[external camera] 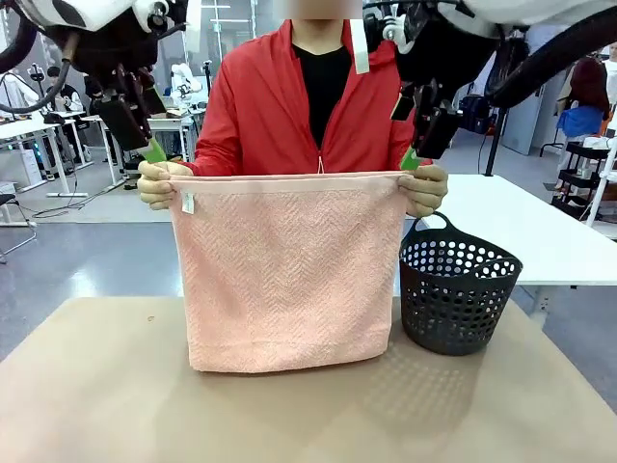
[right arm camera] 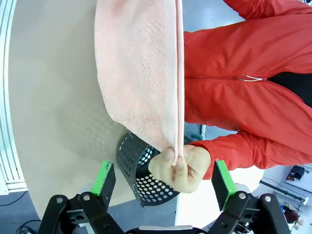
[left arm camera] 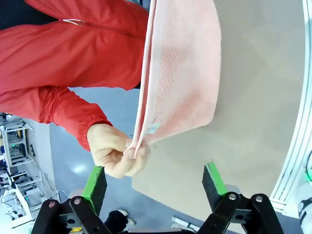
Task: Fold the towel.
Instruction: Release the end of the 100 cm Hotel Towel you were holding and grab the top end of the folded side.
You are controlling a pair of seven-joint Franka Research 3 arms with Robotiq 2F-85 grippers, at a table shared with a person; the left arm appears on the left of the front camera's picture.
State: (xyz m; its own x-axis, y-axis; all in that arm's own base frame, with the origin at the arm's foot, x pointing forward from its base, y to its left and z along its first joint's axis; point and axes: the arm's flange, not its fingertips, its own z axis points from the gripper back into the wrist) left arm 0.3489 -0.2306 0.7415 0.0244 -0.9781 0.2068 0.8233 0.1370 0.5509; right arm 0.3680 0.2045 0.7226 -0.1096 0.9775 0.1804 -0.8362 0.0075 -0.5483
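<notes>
Arm shells: white and rounded, on the left arm (external camera: 87, 12) at 11 o'clock and the right arm (external camera: 540, 10) at 1 o'clock of the front view.
Cables: black hoses (external camera: 564, 48) beside the shells.
Left gripper (left arm camera: 153, 174): black links, green pads at 7 and 5 o'clock, silver bolt heads (left arm camera: 77, 201) at the joints.
Right gripper (right arm camera: 163, 171): same black links and green pads.
Jacket (external camera: 255, 116): red, with a silver zip pull (left arm camera: 73, 21) and a gathered cuff (left arm camera: 80, 127).
Shirt (external camera: 323, 72): black, at 12 o'clock.

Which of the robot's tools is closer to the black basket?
Right. The right tool hangs above the basket, at one top corner of the towel; the left tool is at the other top corner, farther off.
</notes>
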